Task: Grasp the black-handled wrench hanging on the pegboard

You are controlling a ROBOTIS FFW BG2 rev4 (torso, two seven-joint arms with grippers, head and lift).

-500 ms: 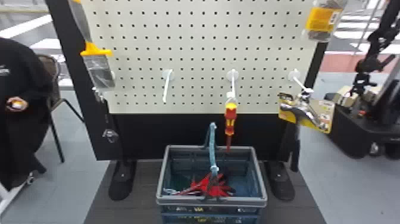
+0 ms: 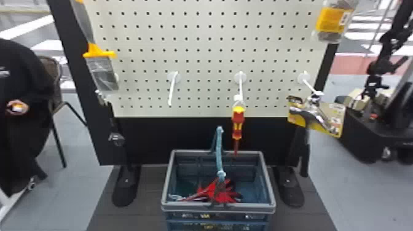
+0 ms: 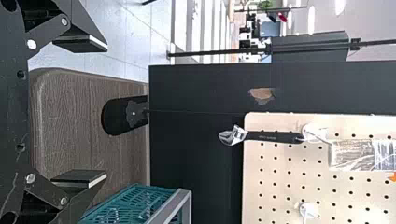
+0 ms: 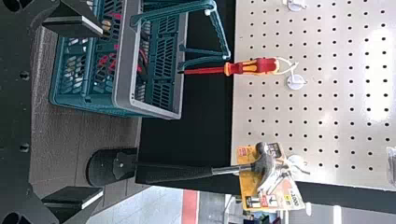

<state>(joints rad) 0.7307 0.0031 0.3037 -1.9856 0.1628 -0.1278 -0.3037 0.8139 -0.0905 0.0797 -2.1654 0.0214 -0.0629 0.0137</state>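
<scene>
The black-handled wrench (image 2: 111,127) hangs from a hook at the pegboard's (image 2: 202,49) lower left corner, its silver jaw end pointing down against the black frame. In the left wrist view the wrench (image 3: 264,136) lies well beyond my left gripper (image 3: 93,109), which is open with nothing between its fingers (image 3: 79,39). My right gripper (image 4: 88,112) is also open and empty, facing the pegboard's right side near the basket (image 4: 126,60).
A red-and-yellow screwdriver (image 2: 238,123) hangs mid-board, and a hammer (image 2: 310,116) with a yellow card hangs at the right. A grey-rimmed blue basket (image 2: 166,184) holding red-handled tools stands on the dark table (image 2: 101,218) below. One hook (image 2: 172,86) is bare. A person in black (image 2: 18,116) sits at left.
</scene>
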